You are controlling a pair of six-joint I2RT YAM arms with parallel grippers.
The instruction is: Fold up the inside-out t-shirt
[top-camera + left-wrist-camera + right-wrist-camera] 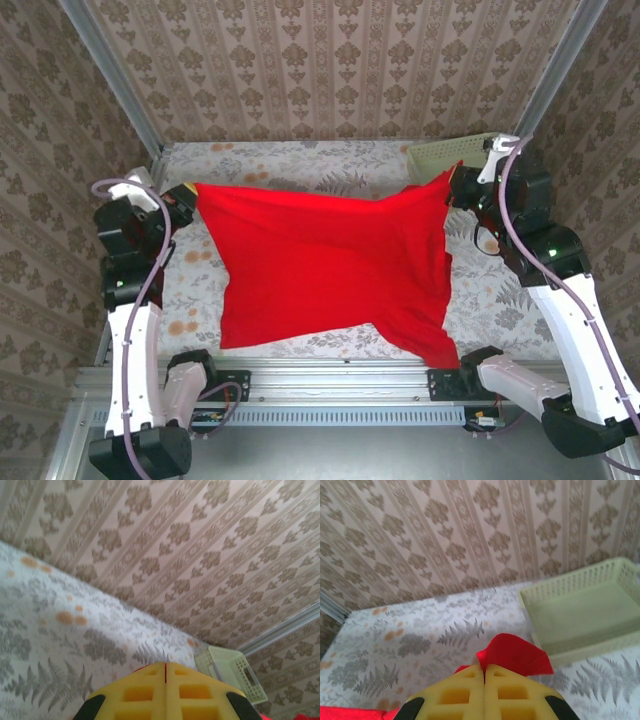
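The inside-out t-shirt (320,265) is plain bright red and is stretched wide between both arms, its lower part draping on the fern-patterned table cover (480,300). My left gripper (187,203) is shut on the shirt's far left corner. In the left wrist view a thin red line of cloth shows between the closed yellow fingers (145,692) of the left gripper (165,666). My right gripper (458,186) is shut on the far right corner. In the right wrist view a red flap (517,655) sticks out past the right gripper (484,668).
A pale green basket (452,156) stands at the table's back right, just behind the right gripper; it also shows as the basket (580,612) and the basket (235,672). Patterned walls close in the back and sides. A metal rail (330,385) runs along the front edge.
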